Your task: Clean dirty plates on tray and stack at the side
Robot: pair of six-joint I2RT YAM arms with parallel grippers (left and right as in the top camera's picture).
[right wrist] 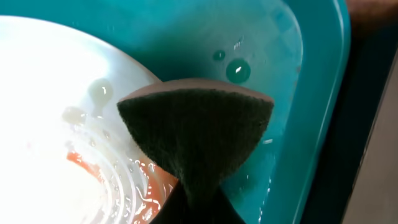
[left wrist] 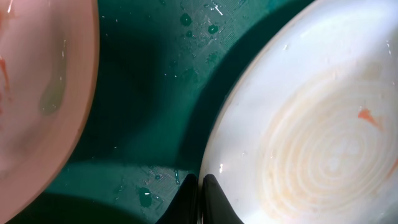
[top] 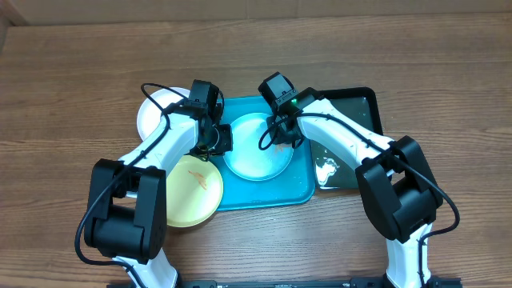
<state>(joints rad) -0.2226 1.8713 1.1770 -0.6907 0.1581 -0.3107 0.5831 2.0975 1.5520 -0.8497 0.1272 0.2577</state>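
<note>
The wooden surface carries everything. In its middle lies the turquoise tray, its floor beaded with water drops. Just beside the tray's right edge lies a glossy black tray.

The mint-blue plate lies flat inside the turquoise tray, wet, with orange-red smears on its face. The pale yellow plate sits at the tray's lower-left corner, mostly on the surface, with its right edge meeting the tray's rim. The white plate lies on the surface left of the tray, partly hidden under my left arm.

My left hand is at the mint-blue plate's left rim. Its fingers are pressed together on that rim, one tip over the plate and the other over the tray floor. My right hand hangs over the plate's right side, pinching a dark green scouring sponge. The sponge fans out above the plate's edge; I cannot tell whether it touches the plate.
</note>
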